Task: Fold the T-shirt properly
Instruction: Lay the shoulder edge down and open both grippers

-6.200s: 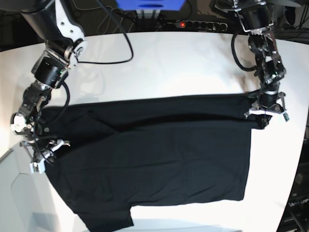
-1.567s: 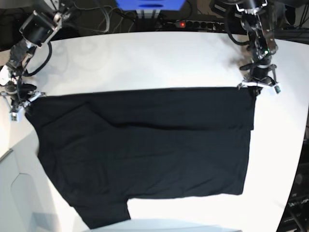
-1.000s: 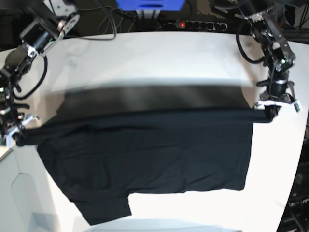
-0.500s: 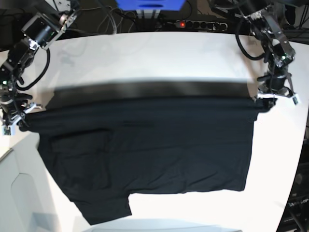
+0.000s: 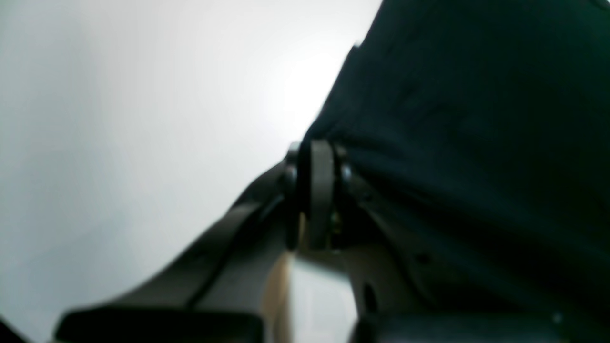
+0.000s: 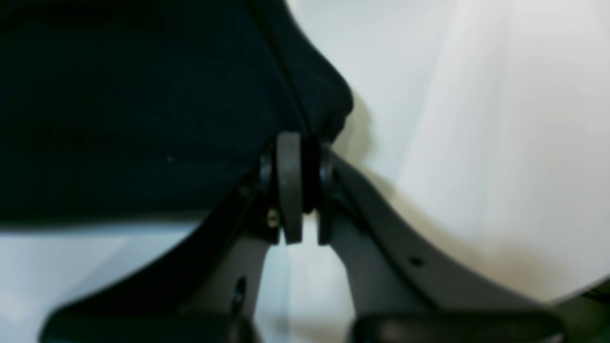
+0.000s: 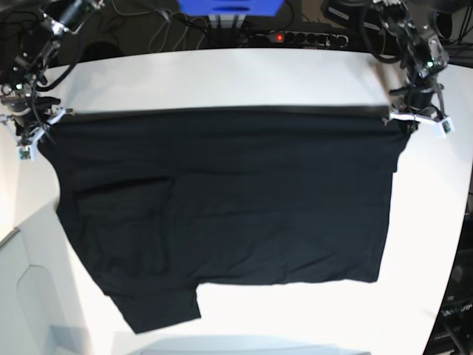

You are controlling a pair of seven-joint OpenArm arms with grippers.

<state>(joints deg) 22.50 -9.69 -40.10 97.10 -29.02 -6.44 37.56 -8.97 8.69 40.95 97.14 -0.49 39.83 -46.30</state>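
The black T-shirt (image 7: 222, 200) lies stretched wide across the white table (image 7: 222, 81), one sleeve hanging at the front left. No print or tag shows. My left gripper (image 7: 414, 122) is shut on the shirt's far right corner; in the left wrist view its fingers (image 5: 320, 190) pinch the black cloth (image 5: 476, 119). My right gripper (image 7: 31, 137) is shut on the shirt's far left corner; in the right wrist view the closed fingers (image 6: 290, 186) clamp the cloth (image 6: 143, 105).
A power strip (image 7: 303, 37) and cables lie beyond the table's far edge. A blue box (image 7: 229, 7) stands at the back centre. The table's curved right edge (image 7: 462, 244) is near the shirt's side. A pale surface (image 7: 29, 296) sits at the front left.
Both grippers have carried the shirt's top edge toward the far side of the table. The cloth, lifted and blurred a moment ago, now lies stretched taut and flatter.
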